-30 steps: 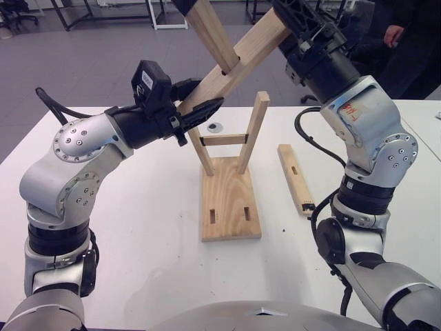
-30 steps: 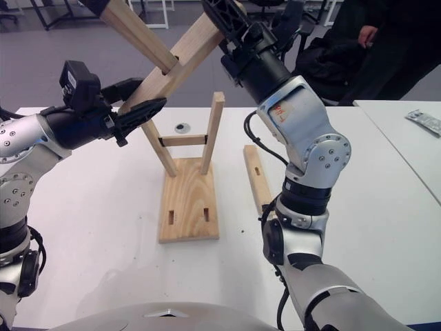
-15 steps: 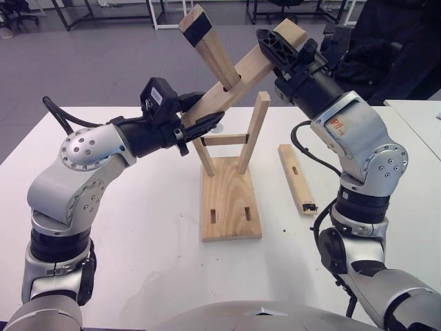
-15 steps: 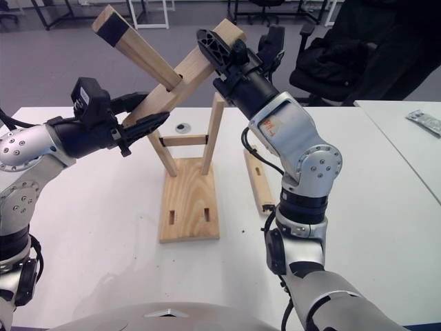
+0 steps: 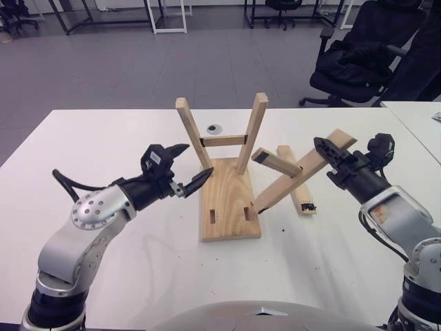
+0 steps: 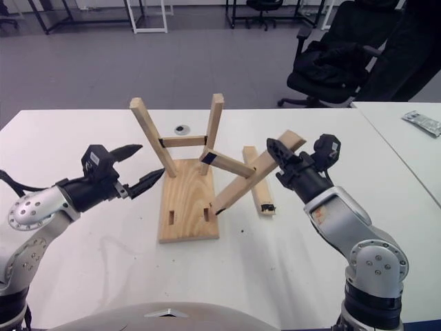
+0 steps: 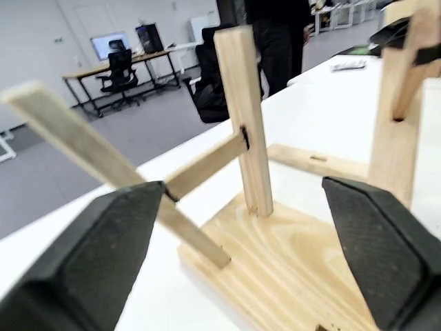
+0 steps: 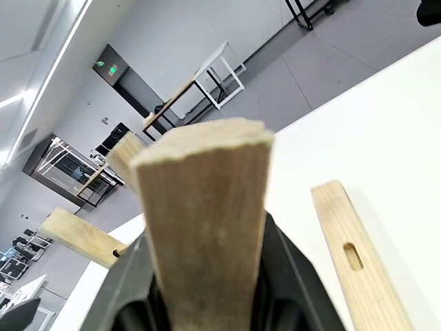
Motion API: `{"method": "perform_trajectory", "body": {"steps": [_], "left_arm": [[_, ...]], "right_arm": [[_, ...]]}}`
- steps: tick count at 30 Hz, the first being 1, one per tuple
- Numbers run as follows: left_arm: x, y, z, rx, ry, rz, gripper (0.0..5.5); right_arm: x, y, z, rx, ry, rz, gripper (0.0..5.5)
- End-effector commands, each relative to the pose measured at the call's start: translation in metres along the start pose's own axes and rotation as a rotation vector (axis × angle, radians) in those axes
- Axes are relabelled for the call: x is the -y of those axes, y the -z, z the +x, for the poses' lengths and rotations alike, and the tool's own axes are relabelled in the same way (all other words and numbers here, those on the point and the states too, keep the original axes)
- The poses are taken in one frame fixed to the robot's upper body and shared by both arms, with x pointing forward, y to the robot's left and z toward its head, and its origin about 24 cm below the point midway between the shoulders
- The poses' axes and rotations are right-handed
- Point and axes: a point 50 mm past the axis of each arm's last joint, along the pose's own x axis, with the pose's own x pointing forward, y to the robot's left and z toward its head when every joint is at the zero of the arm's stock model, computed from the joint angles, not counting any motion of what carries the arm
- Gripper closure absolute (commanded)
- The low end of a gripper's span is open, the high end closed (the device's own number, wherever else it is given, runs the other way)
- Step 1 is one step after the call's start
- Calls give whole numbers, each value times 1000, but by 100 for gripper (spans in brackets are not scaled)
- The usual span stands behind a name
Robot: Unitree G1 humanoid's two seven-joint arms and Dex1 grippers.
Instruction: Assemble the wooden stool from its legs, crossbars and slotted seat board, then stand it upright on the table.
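The slotted seat board lies flat on the white table. Two legs stand in its far slots, joined by a crossbar. My right gripper is shut on the upper end of a third leg, which slants down to the board's right edge near a slot. A crossbar stub sticks out of this leg. A fourth leg lies loose on the table, partly behind the held one. My left gripper hangs open just left of the standing legs, holding nothing.
A small round grey disc is set in the table behind the stool parts. An office chair stands beyond the table's far right. A second table with a packet is at the right. Bare tabletop lies in front.
My left gripper let go of the slanted leg and dropped beside the board, open. My right gripper brought that leg down from high above to the board's right edge.
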Motion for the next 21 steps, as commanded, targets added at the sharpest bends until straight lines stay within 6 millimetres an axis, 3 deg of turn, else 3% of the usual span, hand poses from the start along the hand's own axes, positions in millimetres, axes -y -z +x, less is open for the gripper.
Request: {"method": "perform_trajectory", "body": {"steps": [1,5,9,19,21], "left_arm": [[1,46,-6,-189,-50,45,131],[3,82,-17,-342,-24,86,131],[2,97,-21,-406,3,94,131],[15,97,-2,-327,40,-8,131],[19,93,5,-292,54,-40,131]], "right_arm": [[1,5,0,13,-9,57,446],[7,12,3,33,25,90,446],[10,26,6,-7,49,72,446],[17,28,10,-73,110,8,446],[17,27,14,-84,122,-104,446]]}}
